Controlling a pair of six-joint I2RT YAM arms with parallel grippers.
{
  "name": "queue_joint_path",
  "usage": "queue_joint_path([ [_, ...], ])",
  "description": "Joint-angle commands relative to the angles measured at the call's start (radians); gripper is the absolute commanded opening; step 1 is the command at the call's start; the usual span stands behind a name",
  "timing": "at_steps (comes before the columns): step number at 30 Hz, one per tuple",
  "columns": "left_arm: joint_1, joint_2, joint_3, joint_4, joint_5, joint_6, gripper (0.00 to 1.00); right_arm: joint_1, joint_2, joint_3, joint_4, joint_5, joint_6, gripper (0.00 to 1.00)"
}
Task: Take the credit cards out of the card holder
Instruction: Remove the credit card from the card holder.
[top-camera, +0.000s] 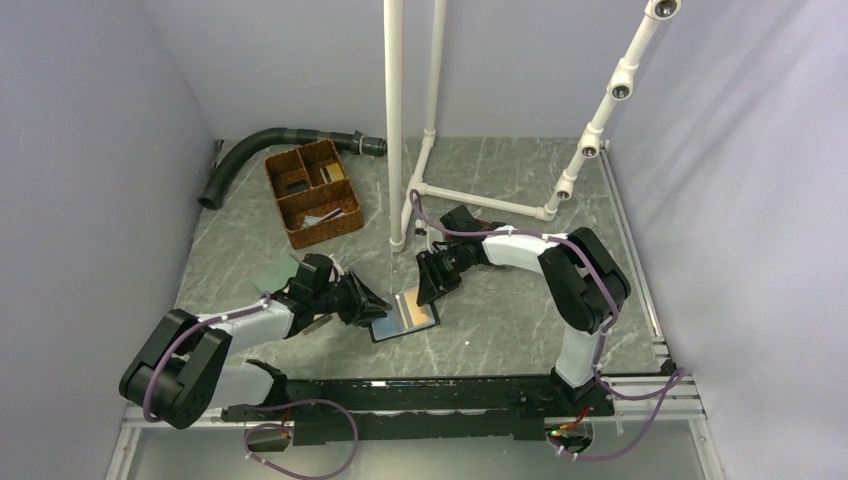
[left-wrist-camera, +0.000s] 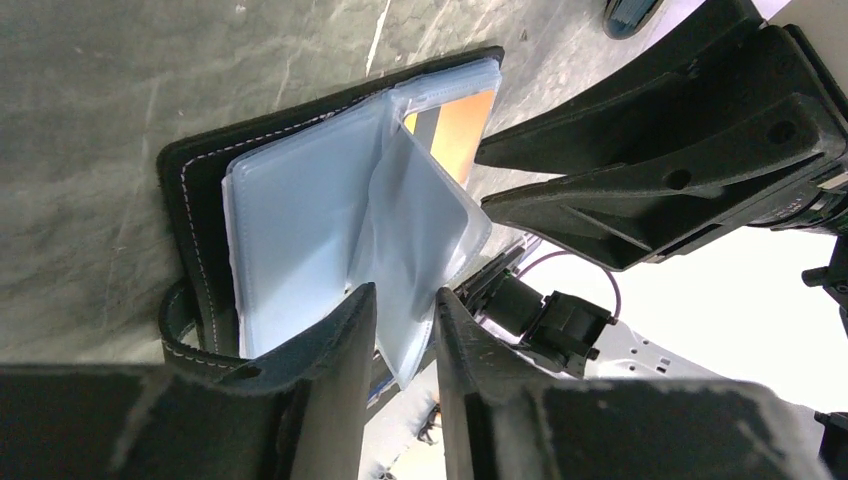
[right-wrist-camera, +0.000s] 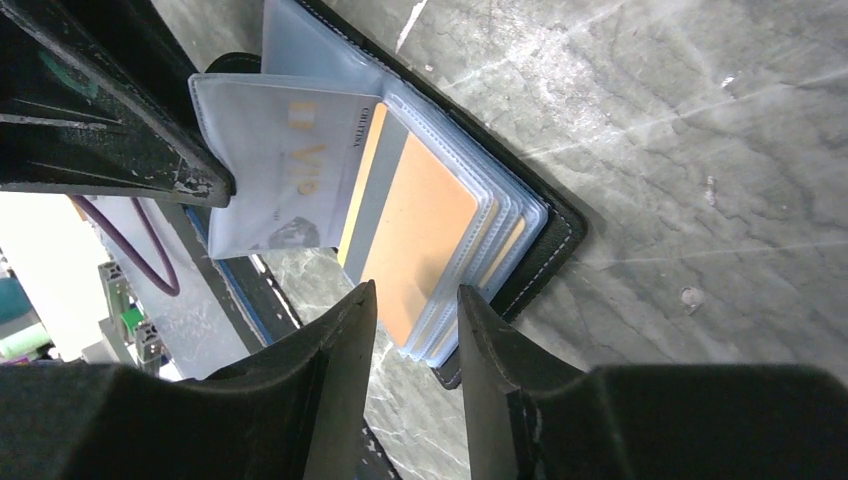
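Note:
The card holder (top-camera: 396, 331) lies open on the table between both arms, black-edged, with clear plastic sleeves fanned out. An orange-yellow credit card (right-wrist-camera: 420, 230) with a grey band along one side sits in the top sleeve of the stack. My left gripper (left-wrist-camera: 405, 300) is open, and one lifted sleeve leaf (left-wrist-camera: 420, 230) hangs loose between its fingers. My right gripper (right-wrist-camera: 415, 300) is open too, with the near corner of the sleeve stack and orange card between its fingertips. Both grippers meet over the holder in the top view, left gripper (top-camera: 372, 305) and right gripper (top-camera: 430, 287).
A wicker basket (top-camera: 312, 193) with compartments stands at the back left, with a black hose (top-camera: 262, 147) behind it. A white pipe frame (top-camera: 420, 190) rises just behind the right arm. A pale green flat item (top-camera: 271, 272) lies by the left arm.

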Motion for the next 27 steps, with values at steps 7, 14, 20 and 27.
queue_joint_path([
  [7,0.005,-0.021,-0.002,-0.051,-0.011,0.033,0.19,-0.001,-0.038,0.011,-0.009,0.034,-0.031,0.39],
  [14,0.006,-0.003,0.006,-0.03,-0.001,0.034,0.34,0.0,-0.044,0.009,-0.004,-0.006,-0.029,0.4],
  [20,0.006,0.032,0.014,-0.008,0.011,0.031,0.22,-0.001,-0.053,0.01,-0.002,-0.022,-0.026,0.4],
  [27,0.006,0.015,0.026,-0.01,0.021,0.064,0.0,-0.008,-0.099,0.0,-0.009,-0.034,-0.052,0.4],
])
